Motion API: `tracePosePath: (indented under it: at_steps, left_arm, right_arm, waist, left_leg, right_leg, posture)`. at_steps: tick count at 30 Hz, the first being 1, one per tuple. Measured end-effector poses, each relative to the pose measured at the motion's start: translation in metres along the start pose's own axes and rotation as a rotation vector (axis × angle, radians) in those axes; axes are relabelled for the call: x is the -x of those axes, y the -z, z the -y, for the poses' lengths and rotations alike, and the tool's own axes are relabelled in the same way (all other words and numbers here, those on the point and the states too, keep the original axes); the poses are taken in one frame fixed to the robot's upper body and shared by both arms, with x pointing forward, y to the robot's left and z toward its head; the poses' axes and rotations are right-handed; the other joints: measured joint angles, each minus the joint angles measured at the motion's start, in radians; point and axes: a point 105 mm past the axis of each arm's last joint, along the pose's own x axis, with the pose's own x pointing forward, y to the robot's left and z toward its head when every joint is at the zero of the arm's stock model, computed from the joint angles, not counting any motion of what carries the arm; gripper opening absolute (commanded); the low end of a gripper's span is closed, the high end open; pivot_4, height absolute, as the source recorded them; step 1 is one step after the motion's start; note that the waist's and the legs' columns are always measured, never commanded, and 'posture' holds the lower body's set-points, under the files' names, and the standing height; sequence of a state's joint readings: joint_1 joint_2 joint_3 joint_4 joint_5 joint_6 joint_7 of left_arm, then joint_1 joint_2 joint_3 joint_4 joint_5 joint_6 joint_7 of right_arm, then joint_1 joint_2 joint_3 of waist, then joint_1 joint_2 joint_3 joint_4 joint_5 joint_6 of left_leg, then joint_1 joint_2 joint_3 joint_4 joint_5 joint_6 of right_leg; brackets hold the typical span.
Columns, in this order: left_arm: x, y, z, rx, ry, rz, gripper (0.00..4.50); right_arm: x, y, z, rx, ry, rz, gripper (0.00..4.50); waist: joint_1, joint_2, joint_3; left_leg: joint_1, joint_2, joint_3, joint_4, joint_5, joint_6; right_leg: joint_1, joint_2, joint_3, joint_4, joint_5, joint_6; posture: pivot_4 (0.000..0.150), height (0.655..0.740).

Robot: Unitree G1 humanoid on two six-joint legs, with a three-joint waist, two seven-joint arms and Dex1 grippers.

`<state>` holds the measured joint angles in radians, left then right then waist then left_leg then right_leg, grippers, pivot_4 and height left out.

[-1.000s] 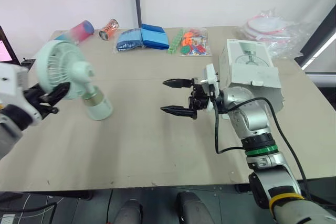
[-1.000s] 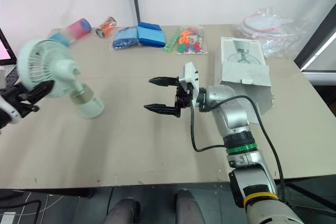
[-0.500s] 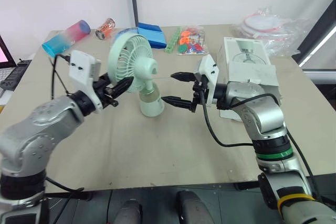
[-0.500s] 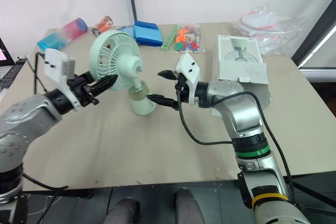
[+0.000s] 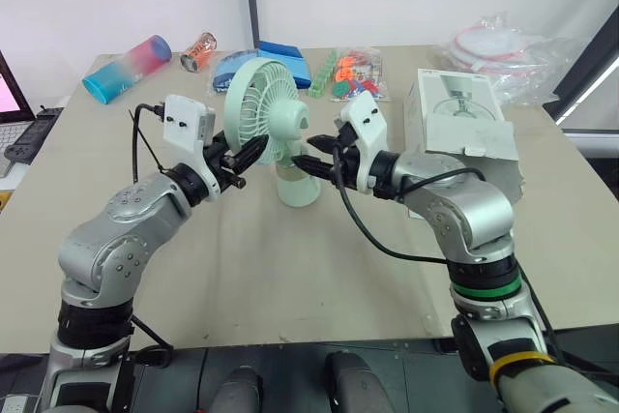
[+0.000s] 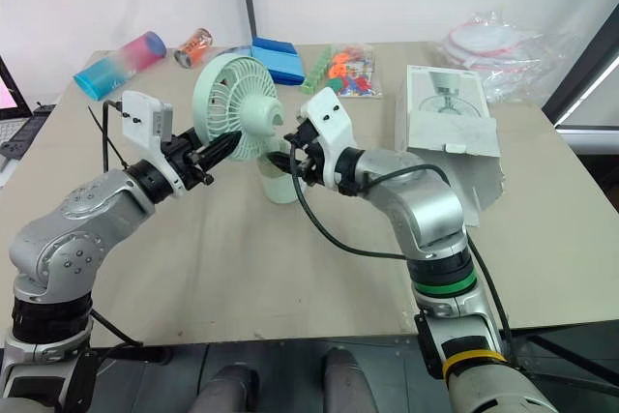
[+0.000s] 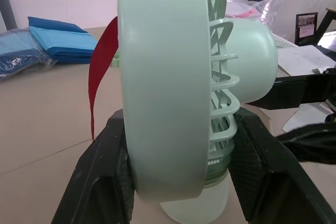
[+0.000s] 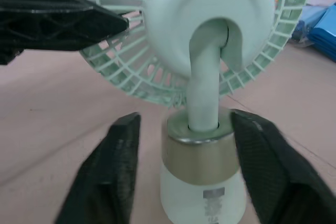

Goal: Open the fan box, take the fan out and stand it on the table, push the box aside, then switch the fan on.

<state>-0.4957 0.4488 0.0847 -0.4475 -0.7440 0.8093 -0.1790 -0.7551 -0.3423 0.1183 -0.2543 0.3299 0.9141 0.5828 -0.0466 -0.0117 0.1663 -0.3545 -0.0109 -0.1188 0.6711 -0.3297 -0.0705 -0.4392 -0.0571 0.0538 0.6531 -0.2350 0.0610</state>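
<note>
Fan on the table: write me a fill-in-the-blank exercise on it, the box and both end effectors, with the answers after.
The left end effector is shut on the head of the ____. The right end effector, flanking the base of the fan, is ____. The box lies on the table to the robot's ____ of the fan. A ____ ribbon shows at the fan's grille.
Missing words: fan; open; right; red.

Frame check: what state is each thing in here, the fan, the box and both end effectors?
fan: upright, blades look still.
left end effector: shut on the fan's cage.
right end effector: open, straddling the fan's base, not touching.
box: on the table, robot's right, apart from the fan.
</note>
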Motion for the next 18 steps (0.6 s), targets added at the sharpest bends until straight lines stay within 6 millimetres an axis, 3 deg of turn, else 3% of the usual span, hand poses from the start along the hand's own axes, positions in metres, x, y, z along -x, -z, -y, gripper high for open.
tracePosePath:
  at_steps: [18]
  left_arm:
    - [-0.002, 0.002, 0.004, 0.007, -0.004, 0.004, 1.88]
  right_arm:
    - [-0.022, 0.009, 0.002, -0.025, 0.008, -0.028, 2.59]
  waist:
    - [-0.001, 0.0, 0.0]
  left_leg:
    - [0.0, 0.0, 0.0, 0.0, 0.0, 0.0]
  right_leg:
    - [0.0, 0.0, 0.0, 0.0, 0.0, 0.0]
  posture:
    - [0.15, 0.74]
